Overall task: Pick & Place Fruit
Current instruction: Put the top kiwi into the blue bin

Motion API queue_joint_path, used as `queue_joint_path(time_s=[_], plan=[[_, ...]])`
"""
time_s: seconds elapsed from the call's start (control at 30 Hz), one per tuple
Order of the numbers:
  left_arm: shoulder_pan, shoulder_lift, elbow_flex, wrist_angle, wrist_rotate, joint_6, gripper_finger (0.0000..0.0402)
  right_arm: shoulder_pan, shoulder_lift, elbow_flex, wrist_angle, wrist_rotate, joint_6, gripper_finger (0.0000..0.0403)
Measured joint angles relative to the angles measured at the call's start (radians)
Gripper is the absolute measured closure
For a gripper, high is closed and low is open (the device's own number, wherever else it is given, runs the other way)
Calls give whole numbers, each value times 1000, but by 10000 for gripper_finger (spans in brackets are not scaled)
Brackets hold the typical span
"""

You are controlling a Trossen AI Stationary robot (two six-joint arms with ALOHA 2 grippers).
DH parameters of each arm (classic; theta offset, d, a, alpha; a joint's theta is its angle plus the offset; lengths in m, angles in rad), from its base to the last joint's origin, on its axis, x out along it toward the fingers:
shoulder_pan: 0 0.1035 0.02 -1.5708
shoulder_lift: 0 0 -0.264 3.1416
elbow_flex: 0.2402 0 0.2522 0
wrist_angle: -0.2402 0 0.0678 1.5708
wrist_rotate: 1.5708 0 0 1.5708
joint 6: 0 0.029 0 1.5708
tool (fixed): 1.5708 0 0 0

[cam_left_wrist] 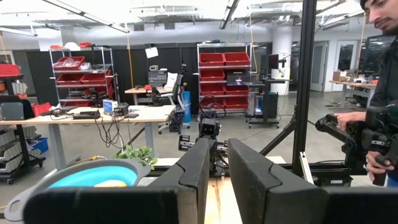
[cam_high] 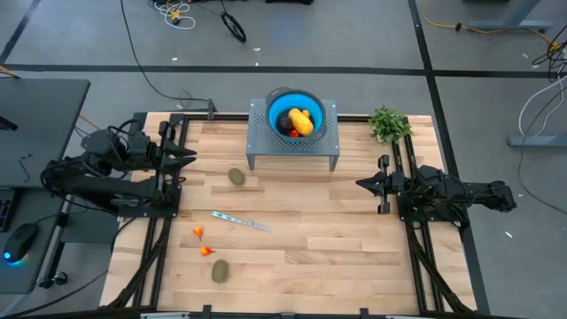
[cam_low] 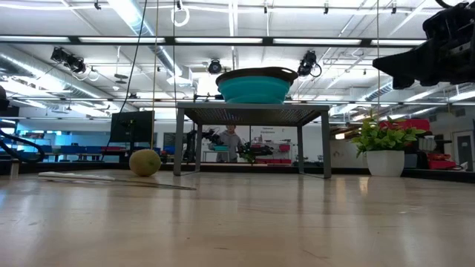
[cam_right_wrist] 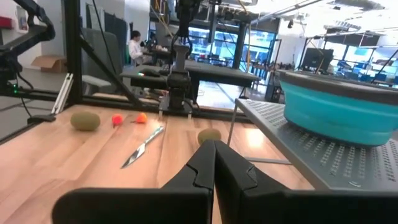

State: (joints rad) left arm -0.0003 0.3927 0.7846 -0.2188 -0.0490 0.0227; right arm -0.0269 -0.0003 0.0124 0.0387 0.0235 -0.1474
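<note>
From above you see yellow fruit (cam_high: 301,121) in the bowl (cam_high: 276,102); the low view hides it. Right pincer (cam_right_wrist: 214,163) is pressed together; left pincer (cam_left_wrist: 219,163) is slightly parted, empty.

The worktop (cam_high: 354,230) is pale wooden planking with a smooth, faintly glossy finish. The stand (cam_high: 262,133) at its far edge looks like grey perforated metal, and the blue bowl (cam_right_wrist: 339,112) on it like smooth matt plastic. The two kiwis (cam_high: 236,176) have dull, rough-looking brown-green skins, while the knife (cam_right_wrist: 143,147) has a silvery sheen.
</note>
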Motion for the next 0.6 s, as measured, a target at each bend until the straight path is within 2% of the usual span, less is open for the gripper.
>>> queue_joint_path(time_s=[0.6], plan=[[0, 0, 0, 0, 0, 0, 334, 0, 0, 0, -35, -25, 4, 396]])
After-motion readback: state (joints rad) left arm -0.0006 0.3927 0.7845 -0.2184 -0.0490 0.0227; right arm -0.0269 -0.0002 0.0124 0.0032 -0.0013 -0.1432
